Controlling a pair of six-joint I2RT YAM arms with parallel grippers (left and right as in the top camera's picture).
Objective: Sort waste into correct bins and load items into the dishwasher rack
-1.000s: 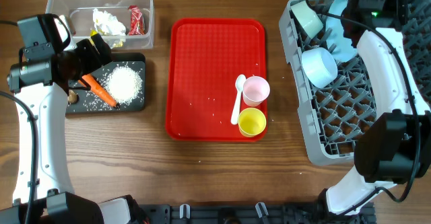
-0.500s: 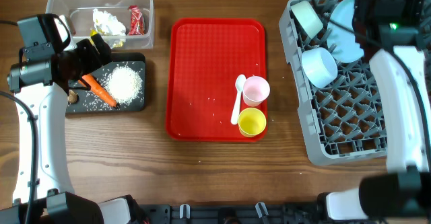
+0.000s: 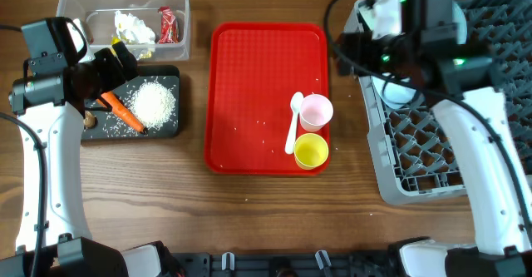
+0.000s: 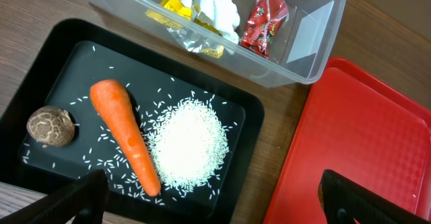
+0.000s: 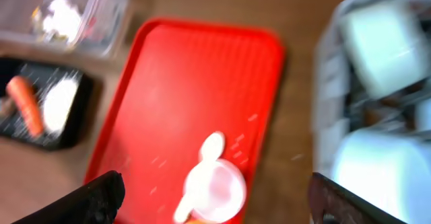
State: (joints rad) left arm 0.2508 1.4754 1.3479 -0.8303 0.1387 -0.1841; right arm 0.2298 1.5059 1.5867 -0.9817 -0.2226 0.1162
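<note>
**Pink cup up next**

Left tool [image 4: 217, 202]: released, wooden surface's [image 3: 249, 219] 9 o'clock. Round pink cup [image 3: 316, 111] at the flat red tray's [image 3: 249, 77] 4 o'clock, white spoon [image 3: 293, 123] on its 9. Right tool [image 5: 217, 207] released, empty. My call: pinch the cup's 3 o'clock rim.

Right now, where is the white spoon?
Overhead, the white spoon lies on the red tray, right side, just left of the pink cup and yellow cup.
</note>
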